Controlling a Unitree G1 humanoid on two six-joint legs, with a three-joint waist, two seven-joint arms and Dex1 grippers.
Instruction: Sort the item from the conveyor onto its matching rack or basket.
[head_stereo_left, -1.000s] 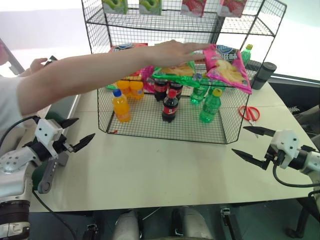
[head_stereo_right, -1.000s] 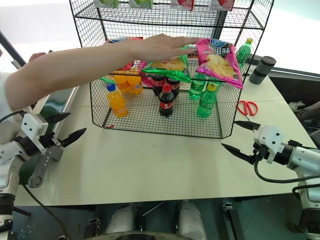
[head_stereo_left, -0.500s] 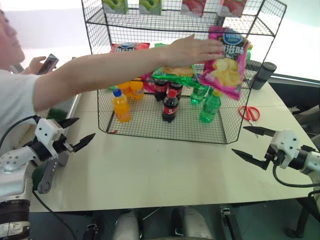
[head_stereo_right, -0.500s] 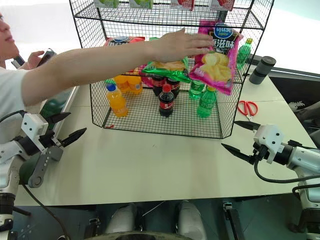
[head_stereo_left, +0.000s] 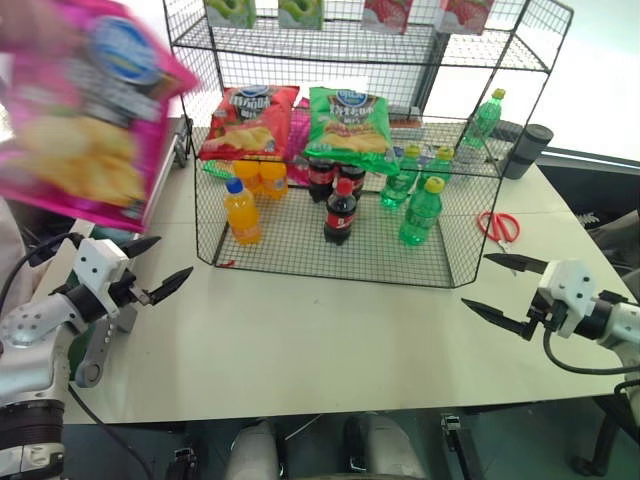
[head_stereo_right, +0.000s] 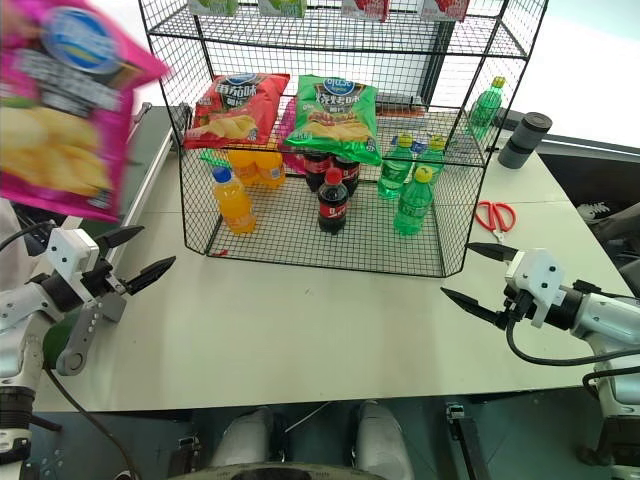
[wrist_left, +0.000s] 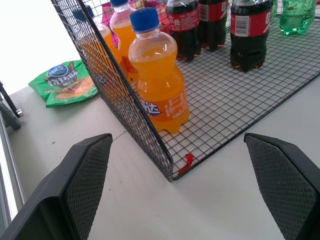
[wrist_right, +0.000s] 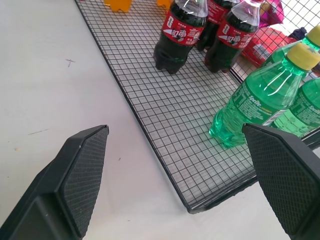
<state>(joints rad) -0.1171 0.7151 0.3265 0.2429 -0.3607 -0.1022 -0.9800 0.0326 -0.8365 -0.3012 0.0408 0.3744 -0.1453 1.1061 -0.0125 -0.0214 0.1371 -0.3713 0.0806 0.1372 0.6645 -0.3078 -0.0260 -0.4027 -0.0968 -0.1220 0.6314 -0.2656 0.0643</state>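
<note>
the magenta-pink crisp bag (head_stereo_left: 85, 110), blurred, with a blue round logo and yellow chips, hangs high at the left, above the left gripper (head_stereo_left: 158, 268). both the left gripper and the right gripper (head_stereo_left: 492, 285) hover over the table (head_stereo_left: 330, 330), jaws wide and empty. between them stands the black wire rack (head_stereo_left: 340, 150), holding a red bag (head_stereo_left: 245, 120), a green bag (head_stereo_left: 348, 122) and bottles.

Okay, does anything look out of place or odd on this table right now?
Yes. The magenta-pink crisp bag is up in the air at the robot's left, close to the camera and blurred, not on the rack or the table. A small green bag also lies on the table outside the rack's wire wall.
</note>
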